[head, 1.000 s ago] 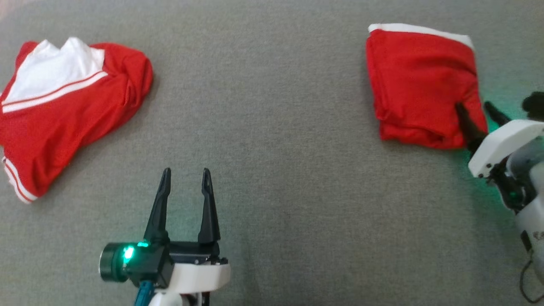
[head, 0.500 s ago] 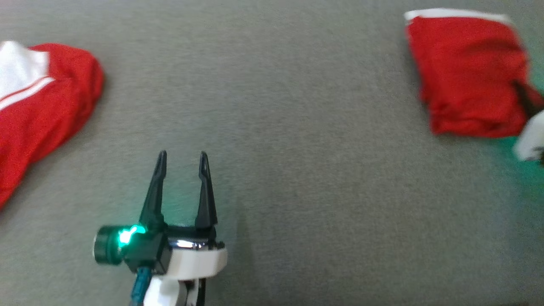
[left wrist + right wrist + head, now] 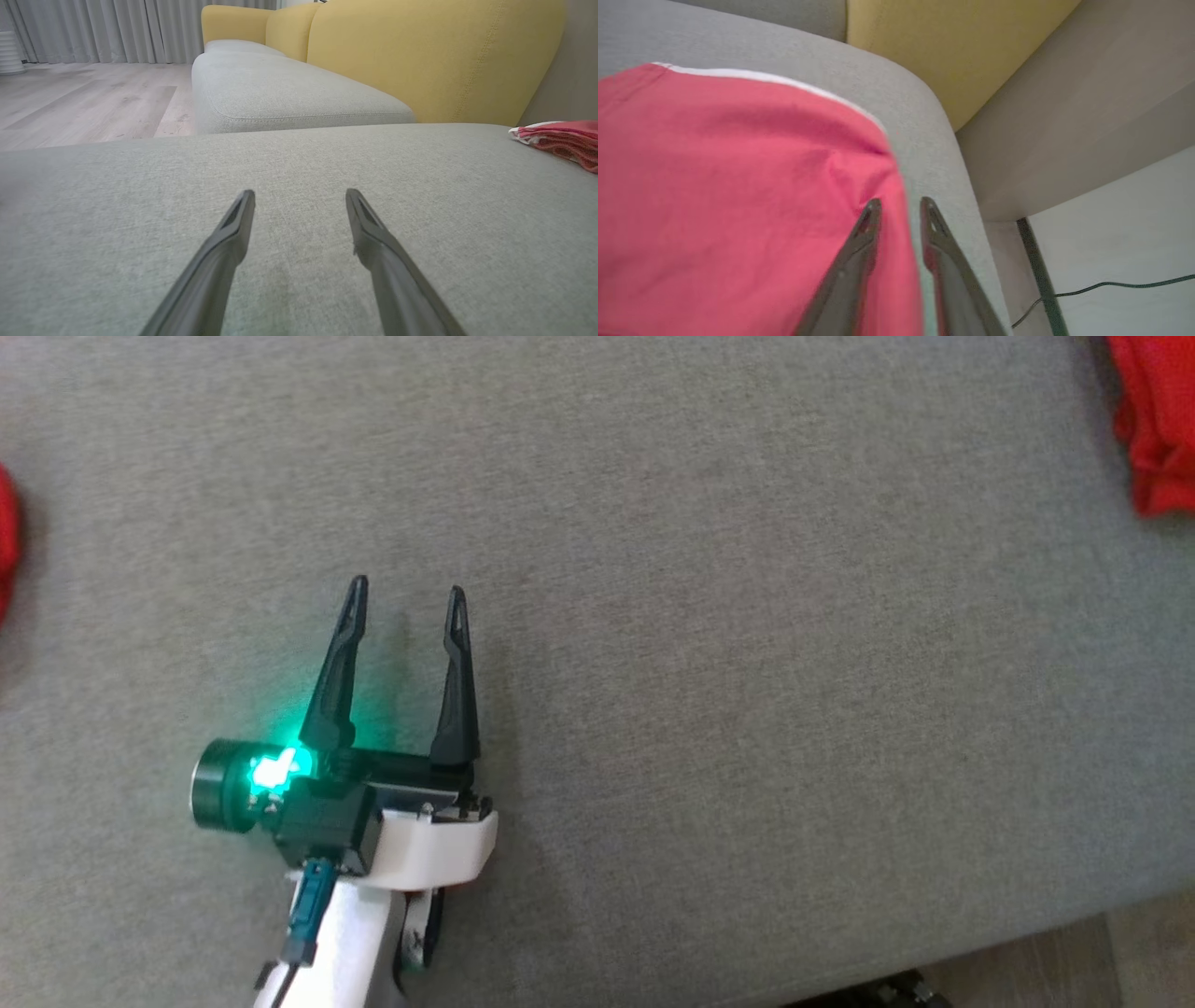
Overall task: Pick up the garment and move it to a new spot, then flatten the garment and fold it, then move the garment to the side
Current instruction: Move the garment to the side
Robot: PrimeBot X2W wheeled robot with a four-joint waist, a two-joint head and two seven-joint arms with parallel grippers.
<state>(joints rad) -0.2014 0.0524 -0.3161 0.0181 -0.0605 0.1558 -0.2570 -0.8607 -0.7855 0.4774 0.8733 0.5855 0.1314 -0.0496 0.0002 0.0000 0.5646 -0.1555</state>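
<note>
Two long dark fingers of the right gripper are standing close together, with the right-hand edge of the red garment running up between them. Whether they are pinching the cloth or only straddling it cannot be told. The garment, with a white band along its far edge, is lying on the grey cushion close to its rounded corner, near the yellow backrest. In the head view the garment is showing at the top right edge, well apart from the left gripper. That gripper is hovering over bare cushion with its fingers spread wide and nothing between them. A sliver of another red cloth is showing at the left edge.
</note>
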